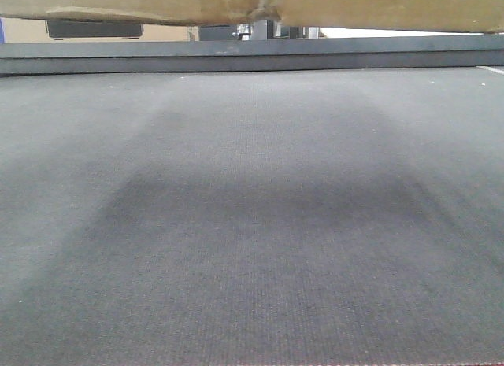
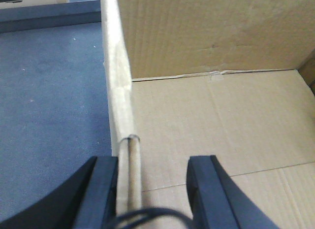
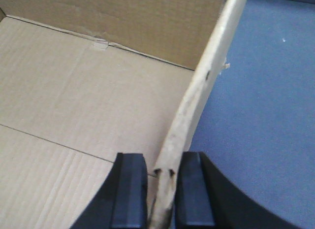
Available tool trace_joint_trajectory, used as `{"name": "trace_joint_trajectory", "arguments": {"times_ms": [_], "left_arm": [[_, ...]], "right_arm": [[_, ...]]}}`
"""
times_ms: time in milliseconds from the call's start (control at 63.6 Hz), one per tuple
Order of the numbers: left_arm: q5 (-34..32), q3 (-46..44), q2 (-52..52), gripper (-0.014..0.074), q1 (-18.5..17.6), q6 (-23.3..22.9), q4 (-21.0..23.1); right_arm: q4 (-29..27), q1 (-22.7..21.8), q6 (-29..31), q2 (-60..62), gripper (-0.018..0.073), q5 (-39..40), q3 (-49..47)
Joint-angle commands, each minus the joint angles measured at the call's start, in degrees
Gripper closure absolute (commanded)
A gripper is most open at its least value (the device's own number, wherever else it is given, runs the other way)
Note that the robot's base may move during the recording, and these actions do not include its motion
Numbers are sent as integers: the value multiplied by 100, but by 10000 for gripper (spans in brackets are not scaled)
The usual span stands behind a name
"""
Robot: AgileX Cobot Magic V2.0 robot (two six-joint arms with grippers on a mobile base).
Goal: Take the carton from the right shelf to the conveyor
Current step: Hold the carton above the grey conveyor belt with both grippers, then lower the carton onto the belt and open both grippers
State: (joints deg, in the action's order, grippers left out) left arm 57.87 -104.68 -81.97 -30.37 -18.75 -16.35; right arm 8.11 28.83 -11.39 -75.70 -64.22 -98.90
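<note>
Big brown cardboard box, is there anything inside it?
Inside the brown corrugated cardboard carton only its bare floor and walls show, nothing else. The black gripper fingers hide the floor strips nearest each wrist camera.

My left gripper (image 2: pixel 152 170) points forward and down, jaws apart. My right gripper (image 3: pixel 160 162) is pinched tight on the carton (image 3: pixel 74 101) wall.

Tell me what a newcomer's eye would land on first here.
The open brown carton dominates both wrist views. The right gripper pinches one side wall and the left gripper straddles the other with wider jaws. In the front view the dark grey conveyor fills the frame, with the carton's underside along the top edge.
</note>
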Motion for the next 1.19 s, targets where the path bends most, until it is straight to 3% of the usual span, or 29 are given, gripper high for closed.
{"name": "trace_joint_trajectory", "arguments": {"times_ms": [0,204,456,676,1053,1116,1179], "left_arm": [[-492,-46,86,615,-135,159,543],[-532,-46,86,615,-121,159,553],[368,59,-88,615,704,159,731],[-3,686,-336,615,1182,159,828],[-1276,1854,-714,610,1194,159,803],[-1305,1860,-788,570,1194,159,803],[-1305,1860,-830,492,1194,159,803]], "right_arm": [[-416,37,89,29,629,557,-28],[-428,37,89,29,629,469,-28],[-425,37,89,-365,629,508,-28],[-425,37,89,-1210,629,737,-28],[-385,37,89,-2277,625,1126,-28],[-385,37,89,-2357,587,1112,-28],[-385,37,89,-2382,475,1067,-28]]}}
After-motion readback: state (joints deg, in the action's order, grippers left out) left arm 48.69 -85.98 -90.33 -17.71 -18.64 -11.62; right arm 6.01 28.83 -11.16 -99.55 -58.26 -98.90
